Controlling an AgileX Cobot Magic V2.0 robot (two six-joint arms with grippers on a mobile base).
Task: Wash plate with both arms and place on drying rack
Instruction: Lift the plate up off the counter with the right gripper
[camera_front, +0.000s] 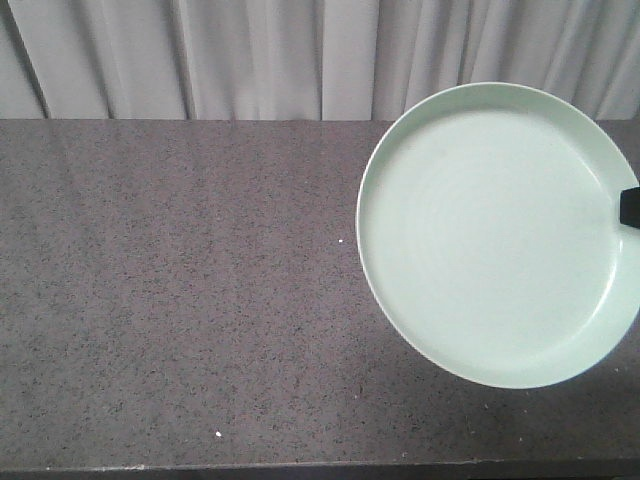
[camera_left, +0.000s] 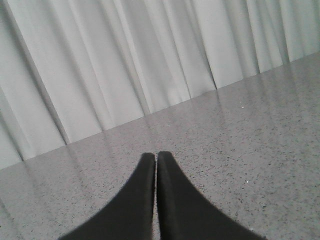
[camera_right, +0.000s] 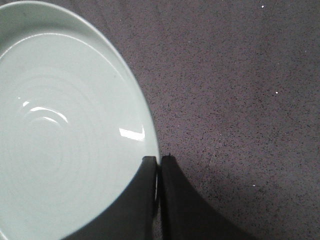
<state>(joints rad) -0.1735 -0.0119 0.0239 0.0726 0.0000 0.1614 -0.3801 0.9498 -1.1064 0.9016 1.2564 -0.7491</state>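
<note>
In the front view, the left and middle of the frame hold only the dark speckled desk (camera_front: 180, 300), with a pale pleated curtain (camera_front: 250, 55) hanging along the top behind it. The plate (camera_front: 500, 235) fills the right side of that frame. It is round and mint green, its inner face with faint rings turned toward the camera, and its upper rim crosses in front of the curtain's lower edge. At the far right edge of the frame, a small black tip of the right hand (camera_front: 630, 205) sits on the plate's rim.

In the left wrist view, the curtain (camera_left: 125, 60) covers the upper left, and the desk (camera_left: 250, 150) slopes across the lower right. The left hand (camera_left: 156, 156) rises from the bottom centre, its two dark fingers pressed together with nothing between them.

In the right wrist view, the plate (camera_right: 60, 130) takes up the left half of the frame, with bright glints on its ringed inner face. The desk (camera_right: 240, 100) fills the right half. At the bottom centre, the right hand (camera_right: 159, 160) is clamped on the plate's rim, with one finger over the inner face and the other on the outside of the edge.
</note>
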